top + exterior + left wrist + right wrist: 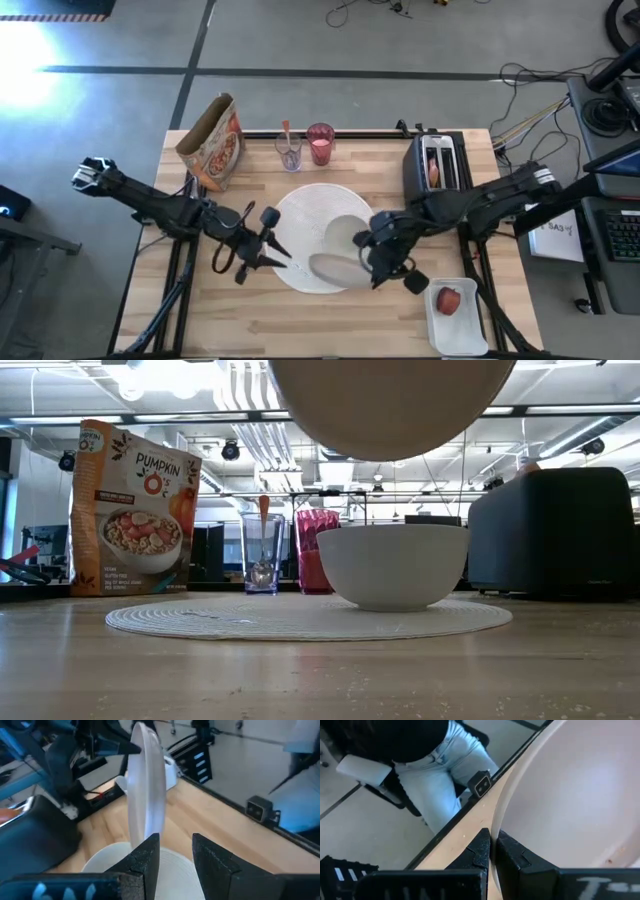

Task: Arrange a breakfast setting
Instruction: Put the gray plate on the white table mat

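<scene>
A wooden table (250, 320) is carrying a large round white mat (305, 215) at its centre, with one small white bowl (392, 565) sitting on the mat. The right gripper (493, 851) is pinching the rim of a white plate (332, 267), holding it tilted above the mat's near edge. The left gripper (175, 855) is hovering beside the mat's left edge, fingers spread and holding nothing. A cereal bag (213, 140), a pink tumbler (320, 143) and a spoon in a glass (288, 150) are standing along the far edge. A red apple (449, 299) is lying in a white tray (470, 335).

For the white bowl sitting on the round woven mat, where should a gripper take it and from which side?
Grip the rim of the small white bowl from above, one finger inside the wall and one outside. It sits upright and open on the round white woven mat, and the right gripper holds the lifted white plate that way.
</scene>
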Robot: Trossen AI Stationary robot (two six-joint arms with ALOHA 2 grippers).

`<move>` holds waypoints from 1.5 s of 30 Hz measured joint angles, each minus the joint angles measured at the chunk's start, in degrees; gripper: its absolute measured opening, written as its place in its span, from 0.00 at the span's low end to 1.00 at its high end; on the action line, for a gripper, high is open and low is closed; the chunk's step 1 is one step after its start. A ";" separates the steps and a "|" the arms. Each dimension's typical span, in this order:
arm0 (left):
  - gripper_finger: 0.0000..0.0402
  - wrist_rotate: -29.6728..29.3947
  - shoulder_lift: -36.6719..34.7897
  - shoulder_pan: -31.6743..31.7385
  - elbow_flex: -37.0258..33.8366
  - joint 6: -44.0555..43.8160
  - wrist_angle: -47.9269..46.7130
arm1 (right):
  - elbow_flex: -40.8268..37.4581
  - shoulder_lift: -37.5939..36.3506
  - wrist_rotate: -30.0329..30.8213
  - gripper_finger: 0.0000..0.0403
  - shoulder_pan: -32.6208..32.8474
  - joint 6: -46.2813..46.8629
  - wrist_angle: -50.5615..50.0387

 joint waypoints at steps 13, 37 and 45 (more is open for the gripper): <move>0.25 6.76 9.31 0.03 5.35 3.98 -2.94 | 6.70 7.07 -3.06 0.02 0.00 -2.11 -1.94; 0.17 11.49 12.78 0.03 5.67 3.08 5.72 | 8.22 7.31 0.53 0.02 -0.04 -5.05 -1.46; 0.05 12.31 12.78 0.09 5.65 2.40 4.57 | 8.22 7.26 0.65 0.02 -0.04 -3.58 -1.28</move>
